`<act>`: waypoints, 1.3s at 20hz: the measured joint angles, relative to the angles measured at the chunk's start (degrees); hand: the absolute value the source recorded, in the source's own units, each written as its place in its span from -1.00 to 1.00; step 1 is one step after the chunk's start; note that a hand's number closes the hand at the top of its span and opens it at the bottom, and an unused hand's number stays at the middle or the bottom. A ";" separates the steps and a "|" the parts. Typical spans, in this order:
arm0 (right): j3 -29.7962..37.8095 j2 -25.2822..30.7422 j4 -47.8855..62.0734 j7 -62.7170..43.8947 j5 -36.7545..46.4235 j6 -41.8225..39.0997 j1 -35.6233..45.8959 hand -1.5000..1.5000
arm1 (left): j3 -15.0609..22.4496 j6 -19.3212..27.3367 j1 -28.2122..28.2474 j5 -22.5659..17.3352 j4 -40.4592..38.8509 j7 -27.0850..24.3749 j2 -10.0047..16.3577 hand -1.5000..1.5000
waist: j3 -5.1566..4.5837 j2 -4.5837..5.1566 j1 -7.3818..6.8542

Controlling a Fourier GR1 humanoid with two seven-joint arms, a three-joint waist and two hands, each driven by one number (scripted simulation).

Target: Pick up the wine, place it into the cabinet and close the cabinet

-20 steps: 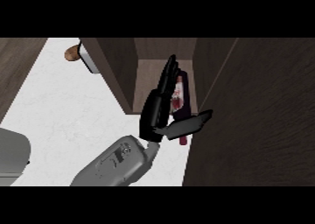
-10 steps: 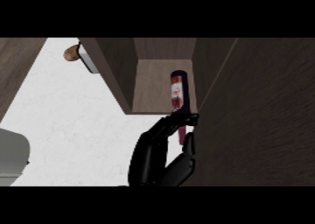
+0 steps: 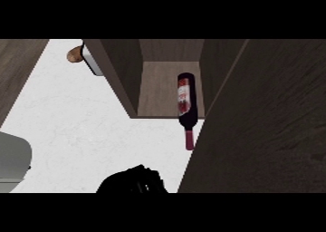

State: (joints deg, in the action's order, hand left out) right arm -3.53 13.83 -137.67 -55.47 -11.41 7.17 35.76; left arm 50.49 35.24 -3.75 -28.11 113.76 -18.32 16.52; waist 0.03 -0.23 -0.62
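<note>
Wine: the wine lay on its side on the floor of the cabinet, centre of the frame, hard against the inner wall on the frame's right. Its base pointed to the back. Its neck jutted past the front lip and hung over the white surface.
Robot hand: my left robot hand sat at the bottom centre of the frame, well apart from the bottle and holding nothing I could see. I could not tell whether it was wide or narrow. The right one was out of view.
Door: one stood open, filling the right of the frame, with the cabinet's side wall just left of the opening.
Step in hand: I judged placing as not quite finished and closing as not yet begun.
How to do it well: I thought the neck should be nudged straight up-frame until the whole bottle cleared the lip. Otherwise a swinging door would likely catch the neck.
Then: I would push the door from its outer face, near the free edge, and keep the arm clear of the opening.
Risk: a sideways touch could roll the bottle.
</note>
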 measured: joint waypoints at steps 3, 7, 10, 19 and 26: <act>-2.76 -0.21 -0.18 0.74 -0.40 -1.91 0.50 1.00 | -2.26 -3.97 3.47 -2.11 3.45 -1.22 4.87 1.00 | -0.02 0.02 0.00; -7.60 -3.79 -0.10 0.16 -1.14 -1.87 0.79 1.00 | -5.87 -9.09 8.06 -5.61 7.71 -2.54 11.02 1.00 | -0.05 0.01 -0.27; -10.91 -6.25 0.40 -0.91 -1.53 -1.44 1.36 1.00 | -9.92 -14.14 11.79 -8.91 8.96 -5.23 15.10 1.00 | 0.04 0.23 -0.51; -24.21 -12.46 5.51 -1.53 1.96 2.65 8.25 1.00 | -27.71 -28.52 23.17 -20.22 10.63 -11.15 26.37 1.00 | -0.20 -0.20 -1.18; -30.86 -13.53 20.01 3.74 5.46 10.94 20.07 1.00 | -39.25 -40.39 28.59 -27.92 8.13 -12.25 32.17 1.00 | -0.21 -0.13 -1.71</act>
State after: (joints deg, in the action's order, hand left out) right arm -34.39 0.30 -117.66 -51.73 -5.95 18.11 55.83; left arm 11.24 -5.15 24.83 -56.03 121.89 -30.57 48.69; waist -0.18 -0.36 -2.33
